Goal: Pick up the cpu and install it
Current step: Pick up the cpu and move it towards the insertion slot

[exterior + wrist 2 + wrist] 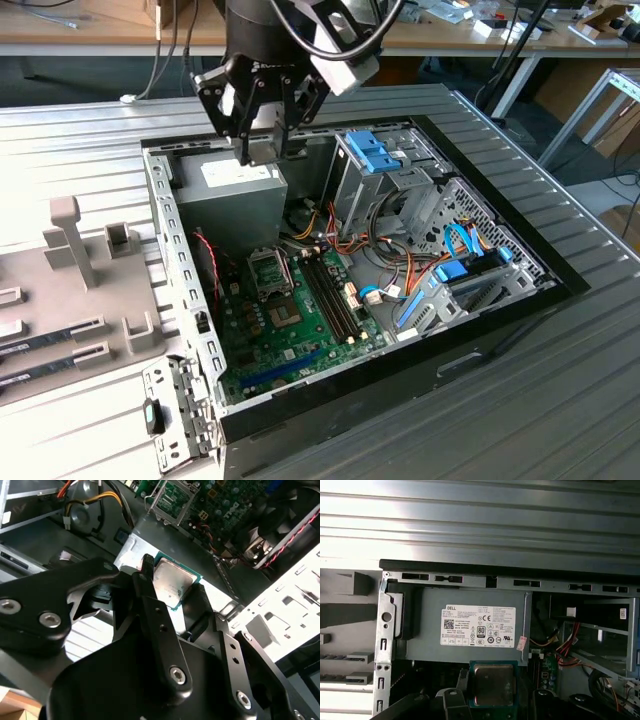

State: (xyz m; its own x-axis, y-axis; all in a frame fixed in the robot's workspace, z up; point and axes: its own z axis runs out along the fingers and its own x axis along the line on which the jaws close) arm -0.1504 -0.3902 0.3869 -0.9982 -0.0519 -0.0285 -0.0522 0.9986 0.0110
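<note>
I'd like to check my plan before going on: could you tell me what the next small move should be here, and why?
Probably carry the cpu across and down toward the socket on the motherboard. The hand is shut on the cpu, which hangs above the power supply, well off the socket.
</note>
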